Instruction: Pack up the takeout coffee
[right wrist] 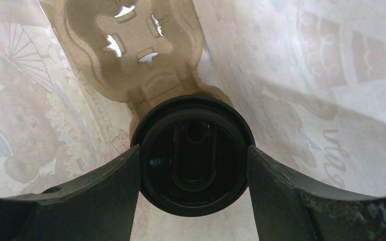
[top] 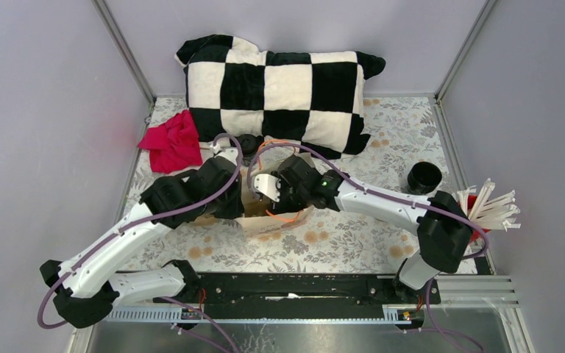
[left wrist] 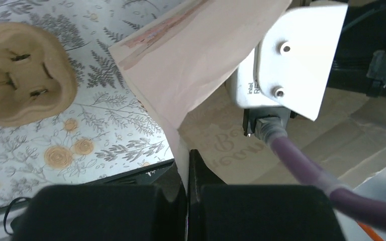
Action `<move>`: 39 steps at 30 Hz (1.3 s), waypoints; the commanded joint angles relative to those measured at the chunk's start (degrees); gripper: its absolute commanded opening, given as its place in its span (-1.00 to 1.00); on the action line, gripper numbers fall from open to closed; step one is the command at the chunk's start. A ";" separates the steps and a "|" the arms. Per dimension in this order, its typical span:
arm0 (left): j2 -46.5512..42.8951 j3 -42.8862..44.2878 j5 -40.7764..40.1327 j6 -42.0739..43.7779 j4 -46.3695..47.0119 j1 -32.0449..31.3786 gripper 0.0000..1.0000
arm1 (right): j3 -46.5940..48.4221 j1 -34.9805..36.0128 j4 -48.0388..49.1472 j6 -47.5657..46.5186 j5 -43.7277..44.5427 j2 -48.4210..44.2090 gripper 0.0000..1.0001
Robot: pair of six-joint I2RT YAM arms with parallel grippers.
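A black takeout coffee cup [right wrist: 193, 173] with a sip lid sits between my right gripper's [right wrist: 193, 150] fingers, which press on both sides of the lid. This is deep inside the printed paper bag [right wrist: 331, 75], right over one end of the brown pulp carrier [right wrist: 130, 45]. In the top view the bag [top: 283, 223] lies at the table's middle under both wrists. A second black cup [top: 424, 177] stands on the cloth to the right. My left gripper [left wrist: 187, 155] is shut on the bag's rim [left wrist: 181, 65], holding it up.
A brown pulp carrier [left wrist: 20, 75] lies on the floral cloth beside the bag. A checkered pillow [top: 279, 92] and a red cloth [top: 173, 143] are at the back. A small black round thing [top: 246, 142] sits by the pillow. A red cup of white straws [top: 485, 206] stands far right.
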 commanded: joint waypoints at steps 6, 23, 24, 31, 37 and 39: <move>3.46 8.18 -9.59 -3.21 -5.07 1.90 -1.00 | 1.96 0.04 -18.27 1.06 -8.29 10.07 -0.10; 3.86 7.29 -12.13 -0.70 -5.70 5.16 -1.00 | -2.59 0.06 -14.86 3.08 -9.90 17.28 -0.12; 3.85 7.27 -12.03 -0.61 -5.35 5.21 -1.00 | -2.15 0.06 -15.15 3.21 -9.56 17.57 -0.12; 3.63 6.92 -11.77 0.12 -4.25 5.48 -1.00 | 6.94 0.06 -20.77 5.28 -7.59 14.71 0.10; 4.91 7.17 -11.46 1.49 -3.36 5.48 -1.00 | 13.89 0.29 -23.86 10.88 -7.48 10.57 0.50; 5.10 7.15 -11.12 1.65 -3.00 5.48 -1.00 | 14.21 0.61 -23.83 12.62 -6.41 9.13 0.68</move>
